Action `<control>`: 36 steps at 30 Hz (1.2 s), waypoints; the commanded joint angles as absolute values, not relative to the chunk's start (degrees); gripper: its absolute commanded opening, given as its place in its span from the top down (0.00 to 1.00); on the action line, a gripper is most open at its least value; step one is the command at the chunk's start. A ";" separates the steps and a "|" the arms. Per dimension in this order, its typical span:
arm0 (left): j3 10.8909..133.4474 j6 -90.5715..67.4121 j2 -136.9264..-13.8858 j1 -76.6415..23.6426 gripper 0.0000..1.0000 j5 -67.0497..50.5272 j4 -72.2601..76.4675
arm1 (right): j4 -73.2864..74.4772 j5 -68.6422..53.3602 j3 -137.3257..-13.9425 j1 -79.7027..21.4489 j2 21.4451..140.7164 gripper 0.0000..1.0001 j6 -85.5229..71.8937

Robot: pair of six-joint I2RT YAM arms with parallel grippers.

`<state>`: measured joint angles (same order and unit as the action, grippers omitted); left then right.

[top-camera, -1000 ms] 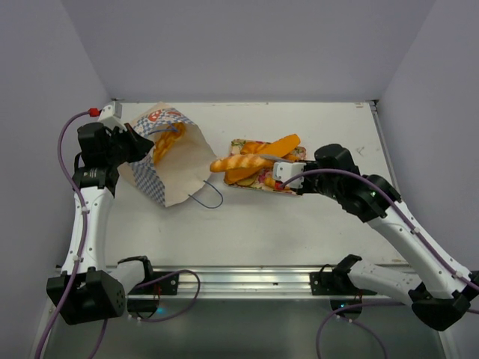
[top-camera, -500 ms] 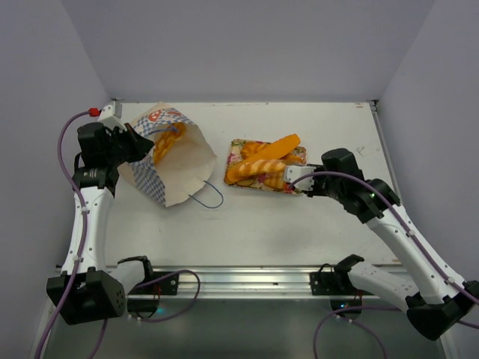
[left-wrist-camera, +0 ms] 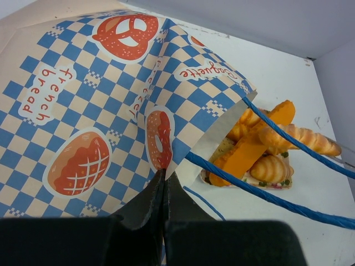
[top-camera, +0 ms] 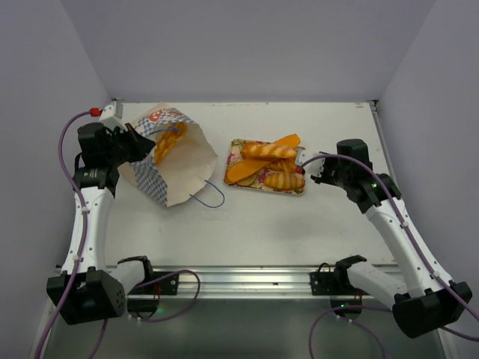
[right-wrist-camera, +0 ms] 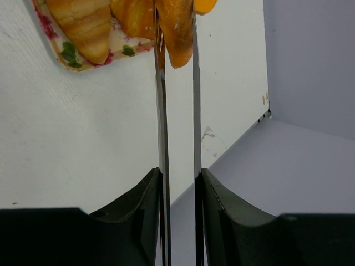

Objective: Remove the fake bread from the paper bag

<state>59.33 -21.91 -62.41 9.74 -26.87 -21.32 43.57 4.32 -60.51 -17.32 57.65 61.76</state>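
Observation:
The paper bag (top-camera: 179, 168) lies on its side at the left, mouth facing the tray, with fake bread (top-camera: 168, 140) showing inside. My left gripper (top-camera: 135, 143) is shut on the bag's rim (left-wrist-camera: 166, 166). The floral tray (top-camera: 234, 143) holds a braided loaf (top-camera: 268, 150), a second loaf (top-camera: 284, 180) and flat orange sticks (top-camera: 247, 170). My right gripper (top-camera: 307, 161) is at the tray's right edge. In the right wrist view its thin blades (right-wrist-camera: 176, 11) pinch the end of a loaf (right-wrist-camera: 178, 44) that fills the gap between them.
The bag's blue cord handles (top-camera: 208, 198) trail onto the table toward the tray and cross the left wrist view (left-wrist-camera: 266, 188). Walls close the table at the back and both sides. A metal rail (top-camera: 239, 280) runs along the near edge.
My right gripper has moved right and back, carrying the braided loaf from above the tray's left part down onto its back edge. The left arm and the bag have not moved.

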 commanded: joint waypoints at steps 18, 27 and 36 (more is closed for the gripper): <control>59.59 -21.80 -62.58 10.20 1.00 -29.53 -17.84 | 28.39 1.58 -50.01 -17.14 58.19 0.98 62.31; 59.59 -21.80 -62.75 10.28 1.00 -29.53 -17.84 | 31.02 1.93 -48.69 -17.14 56.25 0.85 61.53; 59.77 -21.88 -62.67 10.20 1.00 -29.71 -18.02 | 32.87 1.85 -47.64 -17.05 54.84 0.76 61.52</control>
<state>59.24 -21.91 -62.76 9.74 -28.16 -20.43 33.19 2.31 -48.25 -17.17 56.05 61.73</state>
